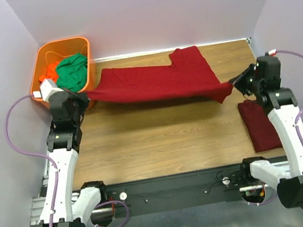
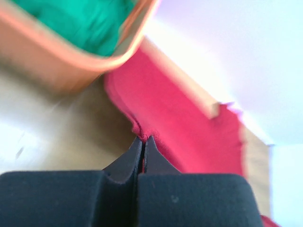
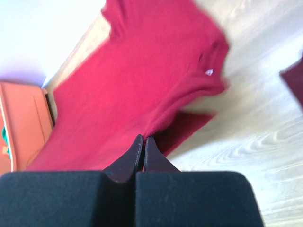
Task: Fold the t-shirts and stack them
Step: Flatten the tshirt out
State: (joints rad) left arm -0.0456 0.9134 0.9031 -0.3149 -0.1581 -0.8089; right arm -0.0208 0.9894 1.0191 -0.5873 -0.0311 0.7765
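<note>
Where the wooden surface [image 1: 161, 140] runs toward the back wall, a dark red t-shirt [image 1: 158, 81] spans it from left to right, held up at both ends. An orange basket [image 1: 42, 55] stands at the far left corner and holds a green garment [image 1: 72, 71] and an orange garment [image 1: 52, 70]. A second t-shirt [image 1: 260, 123], also dark red, lies folded at the right edge beside the right arm. The left hand [image 1: 85, 98] is clamped on the stretched shirt's left end just beside the basket. The right hand [image 1: 237, 85] is clamped on its right end. A small white label [image 3: 209, 72] shows at the collar.

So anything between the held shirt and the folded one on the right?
Nothing visible: bare table between the held t-shirt and the folded t-shirt. Only the right arm itself overlaps the folded one's edge.
</note>
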